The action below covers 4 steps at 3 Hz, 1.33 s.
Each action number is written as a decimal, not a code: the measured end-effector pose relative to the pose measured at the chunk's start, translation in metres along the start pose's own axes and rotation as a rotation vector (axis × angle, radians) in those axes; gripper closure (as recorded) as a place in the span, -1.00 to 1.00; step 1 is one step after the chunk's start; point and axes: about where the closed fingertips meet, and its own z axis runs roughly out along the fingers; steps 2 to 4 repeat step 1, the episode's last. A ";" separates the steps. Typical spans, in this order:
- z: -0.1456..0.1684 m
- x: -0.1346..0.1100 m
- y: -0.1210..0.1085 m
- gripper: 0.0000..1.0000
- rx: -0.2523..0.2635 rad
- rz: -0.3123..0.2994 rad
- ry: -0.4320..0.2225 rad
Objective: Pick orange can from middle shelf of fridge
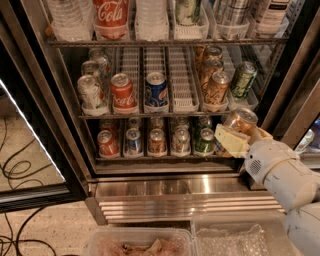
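My gripper [245, 132] is shut on an orange can [241, 120], held tilted in front of the fridge's [175, 189] right side, just below the middle shelf [165, 115]. Its cream fingers [230, 140] clamp the can's sides. Three more orange cans [216, 88] stand in a lane at the shelf's right, next to a green can [243, 79]. A red Coca-Cola can [123, 91], a blue can [156, 89] and silver cans [89, 93] stand to the left.
White slotted lane trays [182, 80] lie on the middle shelf. The lower shelf holds several cans [157, 141]. The top shelf holds bottles and a Coca-Cola bottle [111, 15]. An open glass door [30, 150] is at left. Plastic bins [150, 245] sit at the bottom, and cables lie on the floor.
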 end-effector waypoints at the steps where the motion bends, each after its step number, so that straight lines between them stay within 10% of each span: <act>1: 0.000 0.000 0.000 1.00 0.000 0.001 0.001; 4: 0.000 0.000 0.000 1.00 0.000 0.001 0.001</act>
